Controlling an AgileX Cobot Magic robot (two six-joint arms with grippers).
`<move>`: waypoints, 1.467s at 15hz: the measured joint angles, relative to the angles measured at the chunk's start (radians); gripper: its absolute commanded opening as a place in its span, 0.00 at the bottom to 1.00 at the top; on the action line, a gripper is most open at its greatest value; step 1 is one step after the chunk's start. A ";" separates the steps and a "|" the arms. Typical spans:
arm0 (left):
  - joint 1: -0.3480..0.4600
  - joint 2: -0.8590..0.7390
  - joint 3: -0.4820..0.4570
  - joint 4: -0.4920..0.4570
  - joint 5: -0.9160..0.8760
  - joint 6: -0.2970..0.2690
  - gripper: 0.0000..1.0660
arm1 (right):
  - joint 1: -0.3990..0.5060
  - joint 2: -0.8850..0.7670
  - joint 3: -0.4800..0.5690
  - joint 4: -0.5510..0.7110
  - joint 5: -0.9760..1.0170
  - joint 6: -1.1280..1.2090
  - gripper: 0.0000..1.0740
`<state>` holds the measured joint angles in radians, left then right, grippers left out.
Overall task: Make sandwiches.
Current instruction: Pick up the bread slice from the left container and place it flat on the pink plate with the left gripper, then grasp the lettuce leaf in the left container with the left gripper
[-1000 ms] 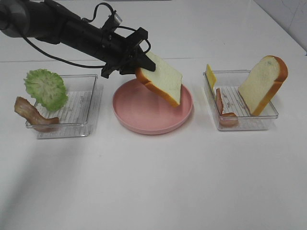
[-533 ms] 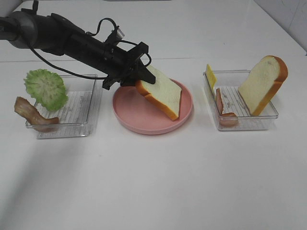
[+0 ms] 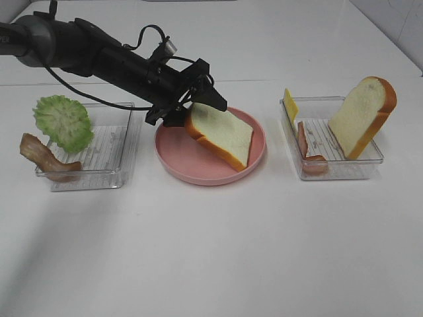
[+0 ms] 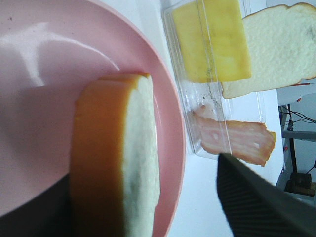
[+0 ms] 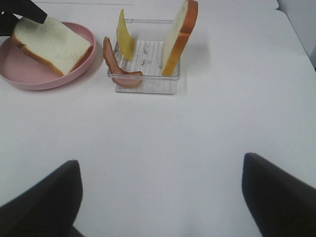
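Barely begun: one bread slice [image 3: 225, 135] lay on the plate [image 3: 175, 165] between the seemingly parted jaws of the left claw [image 3: 198, 112], lettuce [image 3: 63, 122] untouched.

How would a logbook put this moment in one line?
left gripper: open around bread slice | bread slice: tilted on pink plate | right gripper: open, empty

**Legible Markings: None Found**

No text, label, brand, number or sign can be read in any view. The floors of the trays [image 3: 109, 148] show ribbed lines only, not lettering. A small metal fitting [image 3: 169, 46] on the cable of the arm [image 3: 99, 56], in the upper left of the high view, is too small to read.
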<state>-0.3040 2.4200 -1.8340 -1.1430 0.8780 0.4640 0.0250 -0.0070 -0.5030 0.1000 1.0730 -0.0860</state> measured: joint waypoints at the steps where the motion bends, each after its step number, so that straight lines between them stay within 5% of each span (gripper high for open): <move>1: -0.001 0.000 0.000 0.001 0.004 0.000 0.75 | 0.000 0.000 0.000 0.000 0.000 0.000 0.77; 11: -0.009 -0.073 -0.021 0.328 -0.011 -0.071 0.75 | 0.000 0.000 0.000 0.000 0.000 0.000 0.77; 22: -0.009 -0.360 -0.024 1.005 0.020 -0.445 0.74 | 0.000 0.000 0.000 0.000 0.000 0.000 0.77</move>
<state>-0.3130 2.0600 -1.8580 -0.1380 0.8980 0.0190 0.0250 -0.0070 -0.5030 0.1000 1.0730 -0.0860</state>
